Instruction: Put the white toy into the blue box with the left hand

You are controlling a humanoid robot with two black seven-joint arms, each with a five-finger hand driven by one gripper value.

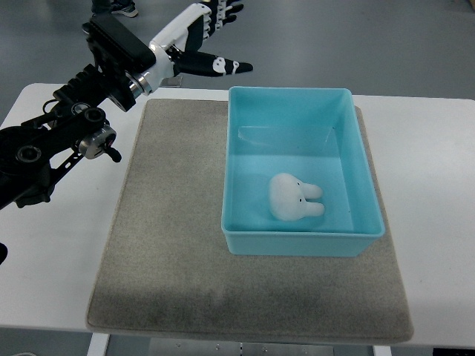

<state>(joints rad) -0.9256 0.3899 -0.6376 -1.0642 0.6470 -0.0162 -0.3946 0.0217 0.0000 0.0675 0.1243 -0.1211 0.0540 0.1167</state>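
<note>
The white toy (292, 199), a rounded figure with two ears pointing right, lies inside the blue box (245, 243) near its front wall. The box stands on the grey mat (171, 222). My left hand (202, 38) is raised beyond the table's far edge, up and left of the box, with fingers spread and holding nothing. Its black arm runs in from the left edge. My right arm is out of view.
The grey mat lies on a white table (438, 170). Grey floor shows beyond the far edge, with a person's shoes (115, 7) at the top left.
</note>
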